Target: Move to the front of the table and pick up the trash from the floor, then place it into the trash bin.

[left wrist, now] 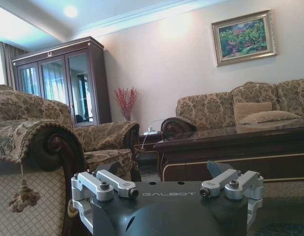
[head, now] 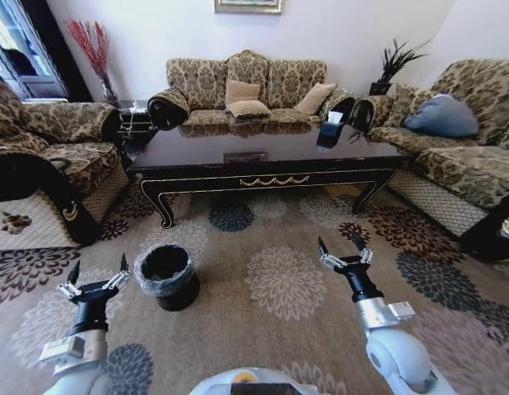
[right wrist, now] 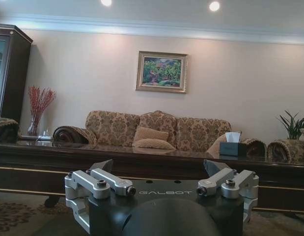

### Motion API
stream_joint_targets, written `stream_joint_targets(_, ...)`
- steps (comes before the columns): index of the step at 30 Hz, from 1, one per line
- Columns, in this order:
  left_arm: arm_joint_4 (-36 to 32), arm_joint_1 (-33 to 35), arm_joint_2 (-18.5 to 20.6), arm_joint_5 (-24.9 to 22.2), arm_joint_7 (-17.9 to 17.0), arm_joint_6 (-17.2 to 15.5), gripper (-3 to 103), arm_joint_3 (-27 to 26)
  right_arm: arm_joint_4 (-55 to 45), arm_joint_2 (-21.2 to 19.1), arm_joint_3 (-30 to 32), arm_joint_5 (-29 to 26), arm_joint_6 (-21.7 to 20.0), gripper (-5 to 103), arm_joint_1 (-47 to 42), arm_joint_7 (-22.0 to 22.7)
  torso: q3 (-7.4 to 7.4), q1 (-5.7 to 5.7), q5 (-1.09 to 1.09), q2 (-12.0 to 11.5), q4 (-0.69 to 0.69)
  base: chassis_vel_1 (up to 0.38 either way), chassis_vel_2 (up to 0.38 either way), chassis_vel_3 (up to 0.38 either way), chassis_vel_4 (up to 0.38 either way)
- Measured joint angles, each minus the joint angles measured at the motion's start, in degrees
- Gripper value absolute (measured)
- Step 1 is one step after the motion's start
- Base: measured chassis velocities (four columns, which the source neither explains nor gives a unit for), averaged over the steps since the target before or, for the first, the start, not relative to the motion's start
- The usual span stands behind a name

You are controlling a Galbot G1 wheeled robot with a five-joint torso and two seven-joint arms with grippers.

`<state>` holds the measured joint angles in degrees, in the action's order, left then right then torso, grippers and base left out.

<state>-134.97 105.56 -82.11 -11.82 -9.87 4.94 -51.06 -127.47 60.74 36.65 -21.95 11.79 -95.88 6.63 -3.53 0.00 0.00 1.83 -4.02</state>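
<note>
No trash is showing on the patterned beige floor (head: 270, 247); the risk is reaching blind. The black trash bin (head: 166, 276), crinkly-lined, is sitting left of centre, before the glossy dark table (head: 262, 160); left gripper (head: 94, 273) and right gripper (head: 342, 245) are hovering, fingers spread wide, holding nothing.

Both arms reach forward from the white rounded shoulders at the lower edge of the head view. The left black-and-silver two-finger gripper (head: 95, 271) sits at about eight o'clock, its dark pointed fingers spread apart and empty. The right black-and-silver two-finger gripper (head: 340, 248) sits at about four o'clock, likewise spread and holding nothing.
</note>
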Motion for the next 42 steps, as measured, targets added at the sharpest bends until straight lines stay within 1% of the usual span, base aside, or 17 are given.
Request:
stream_joint_targets(8,0.0,0.0,0.0,0.0,0.0,0.0,100,0.0,0.0,0.0,0.0,0.0,0.0,100,0.0,0.0,0.00,0.01,-0.01,0.0,0.01,0.110,-0.098,-0.100,0.113)
stream_joint_targets(15,0.0,0.0,0.0,0.0,0.0,-0.1,100,0.0,0.1,0.0,-0.1,0.0,0.0,100,0.0,0.1,0.01,0.00,0.00,0.0,-0.01,0.251,-0.242,-0.255,0.259)
stream_joint_targets(18,0.0,0.0,0.0,0.0,0.0,-0.1,100,0.0,0.1,0.0,-0.1,0.0,0.0,100,0.0,0.1,0.01,0.00,-0.01,0.0,0.01,0.306,-0.306,-0.300,0.294)
stream_joint_targets(21,0.0,0.0,0.1,0.0,0.0,-0.1,100,0.0,0.1,0.0,-0.1,-0.1,0.0,100,0.1,0.1,0.00,0.00,0.02,0.0,0.00,0.321,-0.318,-0.313,0.308)
stream_joint_targets(23,0.1,0.0,0.1,0.0,0.0,-0.1,100,0.0,0.1,0.0,-0.1,-0.1,0.0,100,0.1,0.1,0.00,0.00,-0.02,0.0,0.01,0.339,-0.355,-0.326,0.334)
stream_joint_targets(27,0.1,0.0,0.1,0.0,0.0,-0.1,100,0.0,0.1,0.0,-0.1,-0.1,0.0,100,0.1,0.1,0.01,0.00,0.04,0.0,0.00,0.357,-0.354,-0.362,0.355)
stream_joint_targets(29,0.1,0.0,0.1,0.0,0.0,-0.1,100,0.0,0.1,0.0,-0.1,-0.1,0.0,100,0.1,0.1,0.01,0.00,-0.06,0.0,0.01,0.368,-0.370,-0.370,0.361)
stream_joint_targets(30,0.1,0.0,0.1,0.0,0.0,-0.1,100,0.0,0.1,0.0,-0.1,-0.1,0.0,100,0.1,0.1,0.01,0.00,-0.06,0.0,0.01,0.373,-0.370,-0.384,0.358)
stream_joint_targets(32,0.1,0.0,0.1,0.0,0.0,-0.1,100,0.0,0.1,0.0,-0.1,-0.1,-0.1,100,0.1,0.1,0.01,0.00,0.07,0.0,0.00,0.368,-0.378,-0.367,0.360)
stream_joint_targets(34,0.1,0.0,0.1,0.0,0.0,-0.1,100,0.0,0.1,0.0,-0.1,-0.1,0.0,100,0.1,0.1,0.01,0.00,-0.05,0.0,0.00,0.346,-0.353,-0.349,0.350)
stream_joint_targets(36,0.1,0.0,0.1,0.0,0.0,-0.1,100,0.0,0.1,0.0,-0.1,-0.1,0.0,100,0.1,0.1,0.00,0.00,-0.05,0.0,0.00,0.353,-0.365,-0.358,0.363)
stream_joint_targets(37,0.1,0.0,0.1,0.0,0.0,-0.1,100,0.0,0.1,0.0,-0.1,-0.1,-0.1,100,0.1,0.1,0.00,0.00,0.03,0.0,0.01,0.365,-0.339,-0.367,0.376)
stream_joint_targets(38,0.1,0.0,0.1,0.0,0.0,-0.1,100,0.0,0.1,0.0,-0.1,-0.1,-0.1,100,0.1,0.1,0.01,0.00,0.06,0.0,0.01,0.365,-0.339,-0.367,0.352)
stream_joint_targets(39,0.1,0.0,0.1,0.0,0.0,-0.1,100,0.0,0.1,0.0,-0.1,-0.1,-0.1,100,0.1,0.1,0.03,-0.01,0.00,0.0,-0.01,0.367,-0.365,-0.368,0.353)
stream_joint_targets(41,0.1,0.0,0.1,0.0,0.0,-0.1,100,0.0,0.1,0.0,-0.1,-0.1,0.0,100,0.1,0.1,0.02,0.00,-0.04,0.0,0.00,0.367,-0.369,-0.368,0.353)
stream_joint_targets(42,0.1,0.0,0.1,0.0,0.0,-0.1,100,0.0,0.1,0.0,-0.1,-0.1,-0.1,100,0.1,0.1,0.00,0.00,-0.02,0.0,0.00,0.370,-0.373,-0.367,0.369)
